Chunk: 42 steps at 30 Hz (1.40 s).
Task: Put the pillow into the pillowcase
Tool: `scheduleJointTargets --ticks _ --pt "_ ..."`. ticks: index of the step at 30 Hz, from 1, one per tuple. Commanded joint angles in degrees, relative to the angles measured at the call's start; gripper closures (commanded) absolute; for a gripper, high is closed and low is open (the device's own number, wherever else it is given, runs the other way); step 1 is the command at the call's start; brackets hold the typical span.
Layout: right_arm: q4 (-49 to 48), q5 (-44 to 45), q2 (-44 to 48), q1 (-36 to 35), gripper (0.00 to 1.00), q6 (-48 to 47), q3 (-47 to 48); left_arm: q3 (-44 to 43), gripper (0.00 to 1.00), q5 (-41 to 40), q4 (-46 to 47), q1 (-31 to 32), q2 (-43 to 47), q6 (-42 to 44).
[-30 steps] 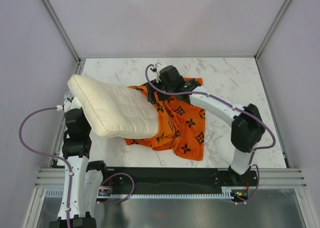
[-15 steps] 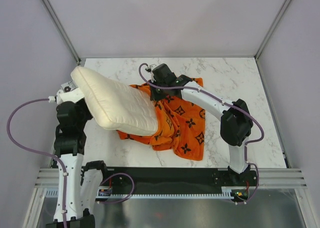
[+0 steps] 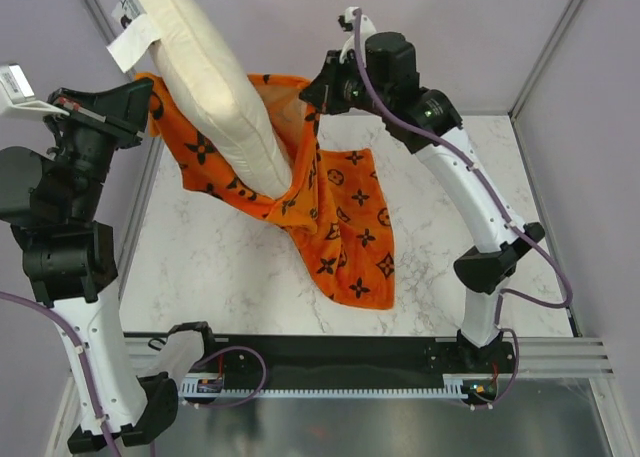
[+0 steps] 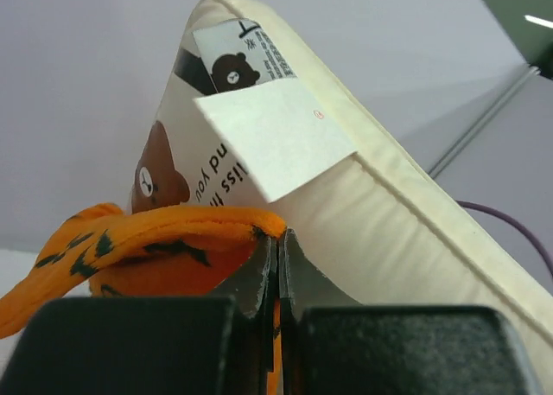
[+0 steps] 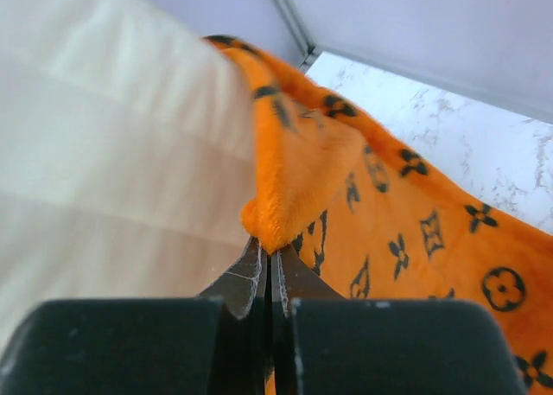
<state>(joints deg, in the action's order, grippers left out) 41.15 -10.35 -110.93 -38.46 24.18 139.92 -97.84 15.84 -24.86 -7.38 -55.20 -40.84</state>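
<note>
You see plush pillowcase cloth, smooth pillow fabric, and a paper label above the left gripper.

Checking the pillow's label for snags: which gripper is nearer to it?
Left. The left gripper pinches the pillowcase just below the label; the right gripper grips the pillowcase across the pillow.
</note>
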Motion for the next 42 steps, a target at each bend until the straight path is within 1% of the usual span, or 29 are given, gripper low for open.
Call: scheduleJointTargets --ticks 1,2,4,5,6,7,10,12,13,14,16,17,18,19,20,22,24,25,27,28,30,31,32,34,36,39,40,41,42 --pt "-8.2 -0.1 5.5 1.4 1.0 4.7 -8.1 -6.4 0.98 6.9 5.4 0.0 -1.3 -3.4" --pt "-9.6 0.2 6.3 1.5 1.0 5.1 -13.8 -6.4 0.98 7.1 6.0 0.1 -1.2 -3.5" --pt "-12.1 -0.1 7.1 1.5 1.0 6.2 -17.4 -6.8 0.98 6.7 6.9 0.0 -1.5 -2.5" --pt "-13.0 -0.8 6.4 1.4 1.0 6.7 -19.7 -9.2 0.98 6.2 7.0 0.0 -2.0 -2.0" --pt "-16.5 -4.3 6.1 1.4 1.0 7.4 -20.8 -11.1 0.98 6.4 7.0 0.0 -2.8 -0.7" --pt "-18.1 -5.8 5.7 1.3 1.0 9.0 -21.6 -15.6 0.98 6.7 7.0 0.0 -4.7 -0.4" --pt "-21.4 -6.0 5.2 0.8 1.0 10.4 -20.7 -20.7 0.98 8.6 8.3 0.0 -6.6 0.5" --pt "-21.4 -4.4 5.9 0.9 1.0 9.6 -16.5 -19.4 0.98 9.4 9.6 0.0 -5.2 0.5" --pt "-21.2 -3.2 6.3 1.1 1.0 9.1 -14.9 -17.5 0.98 10.1 11.5 0.0 -4.0 -0.1" --pt "-21.1 -3.0 7.4 2.0 1.0 8.7 -11.2 -11.0 0.98 10.0 13.0 0.0 -0.5 -0.6" --pt "-21.0 -2.7 8.8 2.8 1.0 8.3 -8.2 -2.4 0.98 9.9 17.8 0.0 3.2 -2.9" --pt "-21.1 -1.1 11.1 3.2 1.0 7.4 -6.6 6.3 0.98 10.0 19.3 0.0 5.2 -3.8" --pt "-22.7 -0.5 12.4 3.3 1.0 6.7 -6.8 10.1 0.98 10.4 20.5 0.0 7.8 -5.5" --pt "-24.3 -0.1 14.0 3.3 1.0 6.1 -7.6 16.7 0.98 10.4 23.5 0.0 9.0 -6.3" --pt "-26.1 -0.4 17.1 3.3 1.0 6.1 -11.3 19.1 0.98 10.6 24.6 0.0 9.8 -6.9" --pt "-30.7 -1.2 19.5 3.2 1.0 6.2 -14.9 21.4 0.98 10.5 26.3 -0.1 10.4 -7.3" --pt "-33.0 -3.6 21.3 3.2 1.0 7.0 -19.4 18.3 0.98 9.7 27.5 0.0 7.9 -6.7" --pt "-33.4 -4.1 21.5 3.2 1.0 7.4 -20.6 12.7 0.98 9.7 27.2 0.0 6.6 -6.2" --pt "-36.5 -6.0 22.3 3.2 1.0 7.9 -26.2 5.0 0.98 9.5 25.2 0.1 3.4 -5.3" --pt "-37.4 -6.0 22.5 3.1 1.0 8.9 -28.2 -4.0 0.98 9.6 23.3 0.0 -0.8 -5.2" --pt "-38.9 -6.2 23.1 3.2 1.0 9.2 -33.5 -13.9 0.98 9.6 18.7 0.0 -5.0 -5.2" --pt "-38.9 -5.7 23.3 3.1 1.0 9.1 -35.0 -22.7 0.98 9.6 17.4 0.0 -9.0 -5.5" --pt "-39.0 -5.1 23.6 3.2 1.0 9.0 -37.2 -26.0 0.98 9.7 16.7 -0.1 -10.4 -5.8" --pt "-39.0 -3.4 23.6 3.1 1.0 8.2 -38.1 -29.7 0.98 10.4 16.4 0.0 -11.9 -7.4" --pt "-37.7 -2.3 23.3 3.1 1.0 7.0 -36.9 -28.4 0.98 11.0 16.4 0.0 -11.2 -7.6" --pt "-34.3 -2.1 22.1 3.2 1.0 5.0 -30.4 -18.6 0.98 9.7 17.9 0.0 -6.3 -5.8" --pt "-33.2 -0.9 21.9 3.3 1.0 4.5 -28.4 -11.1 0.98 9.8 18.6 0.0 -4.3 -5.6" --pt "-32.2 0.1 21.9 3.6 1.0 3.2 -24.2 -7.1 0.98 9.8 19.5 0.0 -2.6 -6.1" --pt "-30.5 0.8 22.0 3.8 1.0 2.7 -22.3 -2.9 0.98 10.7 20.7 0.0 1.0 -6.7"
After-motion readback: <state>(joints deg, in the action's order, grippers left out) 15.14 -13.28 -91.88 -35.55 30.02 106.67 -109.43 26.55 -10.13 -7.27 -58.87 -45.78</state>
